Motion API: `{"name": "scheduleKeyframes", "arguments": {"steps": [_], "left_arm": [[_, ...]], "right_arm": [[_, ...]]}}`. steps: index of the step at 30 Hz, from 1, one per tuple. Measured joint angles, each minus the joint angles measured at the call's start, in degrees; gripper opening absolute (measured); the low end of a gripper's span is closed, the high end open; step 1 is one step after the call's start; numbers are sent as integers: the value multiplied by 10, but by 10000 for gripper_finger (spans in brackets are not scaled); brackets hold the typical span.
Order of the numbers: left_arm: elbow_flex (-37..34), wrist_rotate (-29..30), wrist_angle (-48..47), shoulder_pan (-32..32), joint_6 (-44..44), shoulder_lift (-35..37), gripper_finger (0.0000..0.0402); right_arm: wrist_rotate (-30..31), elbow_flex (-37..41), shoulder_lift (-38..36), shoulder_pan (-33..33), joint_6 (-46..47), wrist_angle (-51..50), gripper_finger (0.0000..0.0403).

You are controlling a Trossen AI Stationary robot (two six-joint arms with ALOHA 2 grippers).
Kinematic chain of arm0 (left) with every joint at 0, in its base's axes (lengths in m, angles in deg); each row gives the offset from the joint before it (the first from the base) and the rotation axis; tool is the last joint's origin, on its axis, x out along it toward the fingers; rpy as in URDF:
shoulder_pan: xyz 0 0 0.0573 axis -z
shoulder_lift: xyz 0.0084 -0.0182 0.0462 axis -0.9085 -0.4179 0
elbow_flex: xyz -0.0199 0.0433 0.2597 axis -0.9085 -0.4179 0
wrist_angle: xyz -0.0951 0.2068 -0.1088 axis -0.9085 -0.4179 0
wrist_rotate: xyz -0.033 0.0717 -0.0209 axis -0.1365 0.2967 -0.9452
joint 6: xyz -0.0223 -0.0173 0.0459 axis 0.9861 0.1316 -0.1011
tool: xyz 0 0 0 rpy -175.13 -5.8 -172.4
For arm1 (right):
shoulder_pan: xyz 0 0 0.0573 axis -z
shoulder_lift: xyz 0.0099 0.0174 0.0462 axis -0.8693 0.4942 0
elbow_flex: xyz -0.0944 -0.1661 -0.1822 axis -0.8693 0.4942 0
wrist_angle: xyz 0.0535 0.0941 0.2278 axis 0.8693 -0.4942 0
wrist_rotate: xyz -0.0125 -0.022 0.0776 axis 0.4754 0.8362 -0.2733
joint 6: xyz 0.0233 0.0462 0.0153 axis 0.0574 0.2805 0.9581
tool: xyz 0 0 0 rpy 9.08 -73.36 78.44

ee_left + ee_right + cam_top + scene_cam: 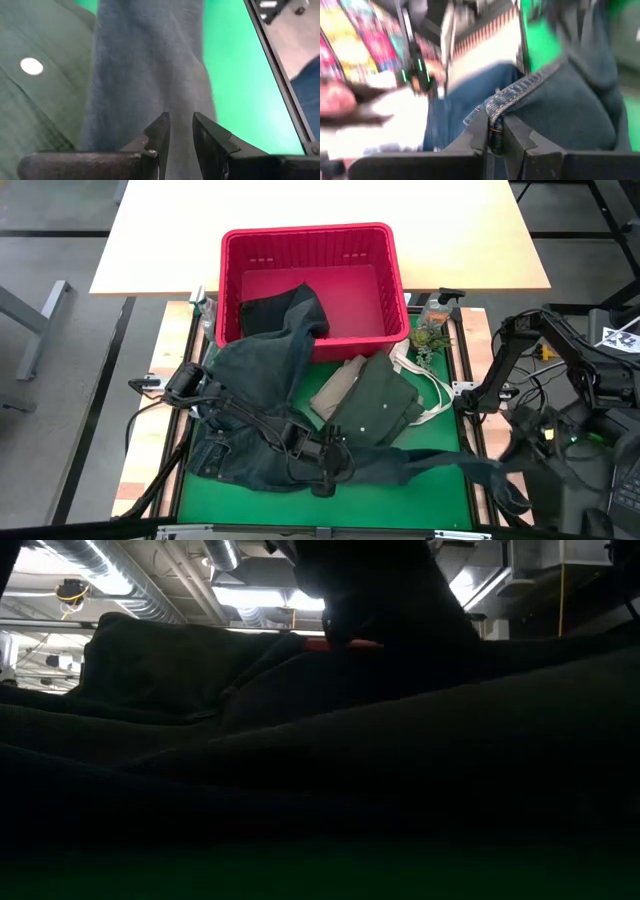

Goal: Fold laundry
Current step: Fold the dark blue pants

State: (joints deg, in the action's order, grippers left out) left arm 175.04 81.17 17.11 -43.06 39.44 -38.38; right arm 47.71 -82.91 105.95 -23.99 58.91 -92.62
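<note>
The right pincer [492, 131] is clamped on a stitched hem of the dark blue denim jeans [262, 380], the seam pinched between its two fingers; it sits off the right edge of the green mat [420, 500], and a strip of denim stretches from it back toward the middle. The left pincer [181, 131] hangs low over the jeans near the mat's front edge, its fingers [159, 134] standing slightly apart with a narrow gap, the denim leg lying right under them; whether they grip the cloth I cannot tell. Just beside the left pincer, on its far right side, lies the olive-green buttoned shirt [380, 405], touching the jeans, with a tan top [335, 385] tucked against it and a white strap looping out beyond. Farther from the left pincer, across the tabletop, stands the red basket [395, 280]; a leg of the jeans drapes over its front rim, and a black garment [265, 310] lies inside.
</note>
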Motion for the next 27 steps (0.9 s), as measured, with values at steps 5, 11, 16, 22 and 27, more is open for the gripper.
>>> {"name": "scheduleKeyframes", "arguments": {"steps": [5, 11, 16, 22, 27], "left_arm": [[0, 45, 6, -13, 0, 0, 78], [0, 77, 5, -52, -1, 0, 78], [0, 94, 4, -93, -3, 0, 78], [0, 97, -5, -139, -5, 0, 78], [0, 96, -7, -172, -4, 1, 78]], "right_arm": [[134, 0, 7, 27, 22, 33, 32], [179, 0, 23, 87, 41, 84, 32], [183, 0, 41, 122, -55, 178, 32], [187, 0, 49, 160, -284, 365, 32], [187, 0, 47, 163, -465, 518, 32]]}}
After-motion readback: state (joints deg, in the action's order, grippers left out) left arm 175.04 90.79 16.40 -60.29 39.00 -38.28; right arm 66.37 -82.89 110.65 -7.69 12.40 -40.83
